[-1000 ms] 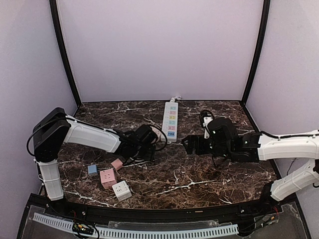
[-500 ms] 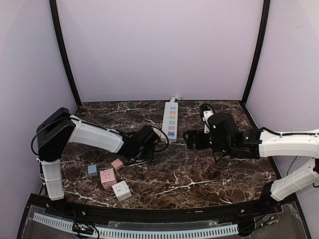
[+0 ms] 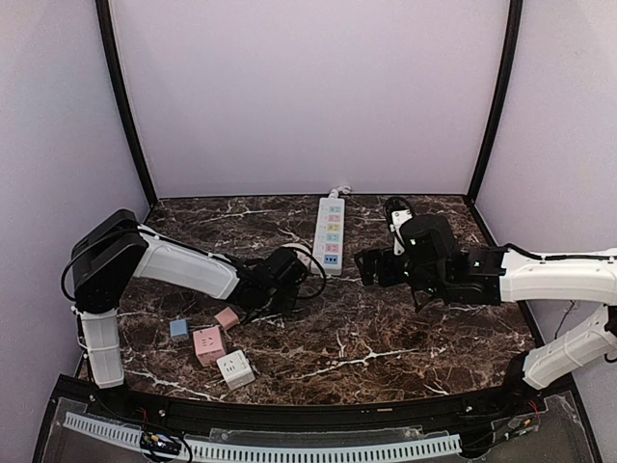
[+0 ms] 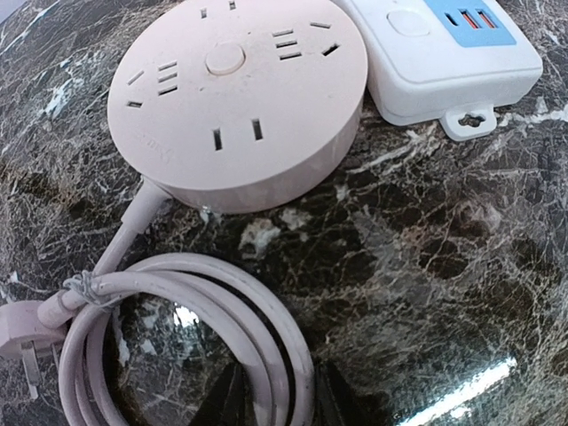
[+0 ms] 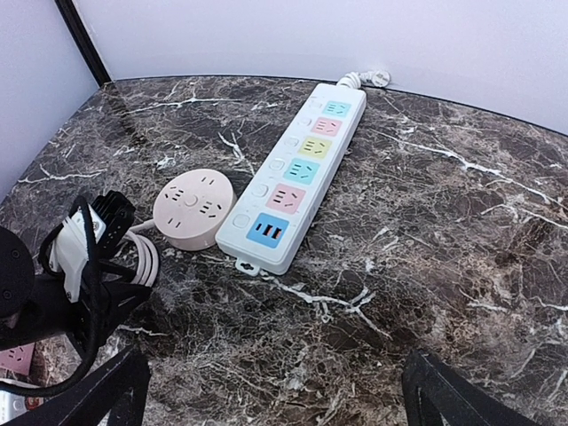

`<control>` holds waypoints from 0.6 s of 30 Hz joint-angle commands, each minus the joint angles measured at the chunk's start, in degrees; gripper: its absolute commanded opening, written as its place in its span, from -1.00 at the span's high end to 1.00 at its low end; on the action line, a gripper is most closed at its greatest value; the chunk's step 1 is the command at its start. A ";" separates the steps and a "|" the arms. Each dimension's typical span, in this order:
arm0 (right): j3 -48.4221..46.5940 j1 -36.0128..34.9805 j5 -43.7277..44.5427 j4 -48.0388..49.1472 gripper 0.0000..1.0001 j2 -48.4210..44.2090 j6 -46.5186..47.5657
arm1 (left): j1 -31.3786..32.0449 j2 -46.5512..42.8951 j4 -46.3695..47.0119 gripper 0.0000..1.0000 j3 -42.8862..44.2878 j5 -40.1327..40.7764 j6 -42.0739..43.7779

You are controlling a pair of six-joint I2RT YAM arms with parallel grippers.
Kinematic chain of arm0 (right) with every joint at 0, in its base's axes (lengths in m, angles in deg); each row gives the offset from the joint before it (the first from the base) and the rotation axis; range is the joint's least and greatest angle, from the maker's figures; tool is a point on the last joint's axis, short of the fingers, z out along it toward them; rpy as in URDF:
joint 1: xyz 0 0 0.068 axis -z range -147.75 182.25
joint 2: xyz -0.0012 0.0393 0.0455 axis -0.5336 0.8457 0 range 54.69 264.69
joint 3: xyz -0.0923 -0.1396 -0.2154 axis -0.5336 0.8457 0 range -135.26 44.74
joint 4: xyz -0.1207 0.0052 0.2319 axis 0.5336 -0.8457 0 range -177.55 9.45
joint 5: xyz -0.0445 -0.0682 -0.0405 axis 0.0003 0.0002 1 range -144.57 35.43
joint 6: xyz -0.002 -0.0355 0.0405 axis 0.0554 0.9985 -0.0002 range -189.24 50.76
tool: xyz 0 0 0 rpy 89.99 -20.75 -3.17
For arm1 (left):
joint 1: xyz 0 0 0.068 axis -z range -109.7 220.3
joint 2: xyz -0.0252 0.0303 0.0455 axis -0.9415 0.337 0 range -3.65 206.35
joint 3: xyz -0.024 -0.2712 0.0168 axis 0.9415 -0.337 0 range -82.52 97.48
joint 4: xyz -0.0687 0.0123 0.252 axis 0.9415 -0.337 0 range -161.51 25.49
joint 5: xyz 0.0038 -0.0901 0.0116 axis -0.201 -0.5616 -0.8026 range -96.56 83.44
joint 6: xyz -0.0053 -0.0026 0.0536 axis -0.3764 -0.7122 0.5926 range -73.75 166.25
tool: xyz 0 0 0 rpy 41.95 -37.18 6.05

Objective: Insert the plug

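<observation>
The left gripper [image 4: 277,398] is closed narrowly on the coiled cable [image 4: 191,271], which is pinched between its fingers. The plug [image 4: 19,330] is laid flat on the table [image 4: 426,266] at the cable's end. The round socket [image 4: 235,98] is set just beside the power strip [image 4: 444,62]. The right gripper [image 5: 275,399] is held wide open, with nothing gripped.

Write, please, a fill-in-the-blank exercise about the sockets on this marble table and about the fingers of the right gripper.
1. The round socket hub is ___ in colour.
2. The white power strip has ___ coloured sockets besides its USB block.
3. That USB block is ___.
4. The right gripper holds its fingers wide ___.

Missing words: pink; five; blue; open.
</observation>
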 commanded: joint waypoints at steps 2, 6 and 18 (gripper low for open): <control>0.65 -0.25 -0.47 -0.82 -0.97 -1.84 -0.38 | 0.14 -2.55 1.11 0.54 -4.51 -0.65 2.12; 1.39 -0.26 -0.67 -0.87 -0.97 -3.60 0.08 | 0.11 -5.53 2.59 0.60 -7.74 -1.03 3.89; 1.01 -0.25 -1.03 -1.90 -0.97 -5.50 1.36 | 0.23 -12.28 5.45 0.76 -12.96 -4.89 10.07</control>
